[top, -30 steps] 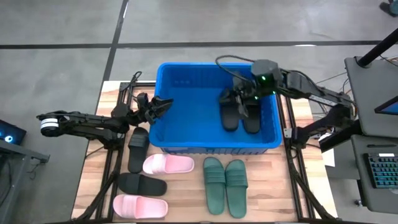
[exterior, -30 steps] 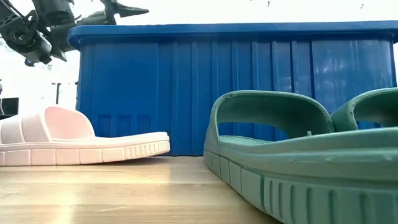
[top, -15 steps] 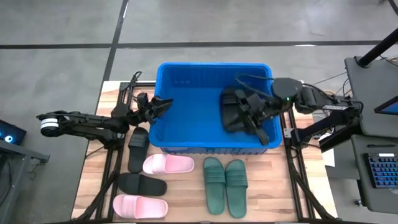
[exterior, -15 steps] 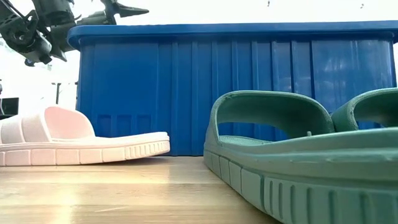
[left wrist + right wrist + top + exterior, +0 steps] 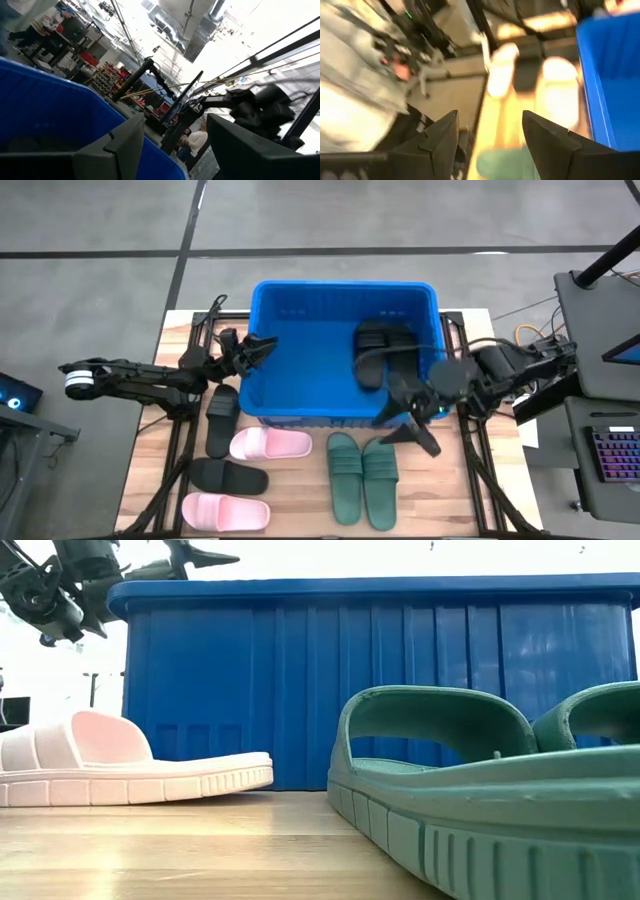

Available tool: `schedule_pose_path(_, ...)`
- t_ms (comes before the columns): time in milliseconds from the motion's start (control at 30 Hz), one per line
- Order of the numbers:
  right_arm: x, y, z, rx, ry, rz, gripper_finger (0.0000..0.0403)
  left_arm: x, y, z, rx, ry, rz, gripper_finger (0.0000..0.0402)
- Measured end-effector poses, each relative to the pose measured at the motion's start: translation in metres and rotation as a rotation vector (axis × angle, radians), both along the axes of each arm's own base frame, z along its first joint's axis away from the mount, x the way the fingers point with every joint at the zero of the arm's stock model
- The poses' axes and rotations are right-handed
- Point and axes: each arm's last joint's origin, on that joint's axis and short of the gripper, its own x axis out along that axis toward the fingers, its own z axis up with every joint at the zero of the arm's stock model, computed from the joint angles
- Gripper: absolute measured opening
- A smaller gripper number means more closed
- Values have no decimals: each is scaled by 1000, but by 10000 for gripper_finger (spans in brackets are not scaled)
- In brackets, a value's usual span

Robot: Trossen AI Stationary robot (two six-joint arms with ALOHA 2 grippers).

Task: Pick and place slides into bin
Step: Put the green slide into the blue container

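The blue bin (image 5: 300, 360) stands at the table's far middle. Two black slides (image 5: 372, 362) (image 5: 400, 338) lie on its floor by the right wall. My right gripper (image 5: 408, 430) hovers open over the bin's near right corner, above the two green slides (image 5: 345, 477) (image 5: 380, 480), touching nothing. My left gripper (image 5: 262, 347) stays open at the bin's left rim, empty. On the table's left lie two black slides (image 5: 222, 420) (image 5: 228, 476) and two pink ones (image 5: 270, 444) (image 5: 225, 511), soles down.
The low view shows the bin's ribbed near wall (image 5: 380, 680), a pink slide (image 5: 130, 765) to its left and a green slide (image 5: 450, 810) close in front. Bare wood lies at the table's near right (image 5: 440, 500). A keyboard (image 5: 612, 455) sits beyond the right edge.
My right gripper has opened and let go of a black slide inside the bin. It has then swung out toward the table's near edge, over the bin's near right corner. The slide now lies on the bin floor beside the other black one.
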Motion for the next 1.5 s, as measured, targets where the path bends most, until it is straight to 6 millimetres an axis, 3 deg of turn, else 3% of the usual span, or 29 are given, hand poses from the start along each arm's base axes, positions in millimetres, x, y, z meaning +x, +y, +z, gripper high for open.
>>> schedule_pose_path(333,-5,56,-38,-58,239,32,203,1,0,-2,-7,23,4,201)
schedule_pose_path(567,1,78,-74,-144,467,-13,203,1,0,-2,-9,23,3,201)
schedule_pose_path(1000,44,99,-134,-430,479,-143,203,1,0,-2,-4,27,1,201)
schedule_pose_path(1267,85,116,-176,-435,427,-81,203,2,-1,-4,10,42,-31,201)
schedule_pose_path(1500,98,114,-210,-539,494,-84,203,2,-1,-4,8,41,-37,201)
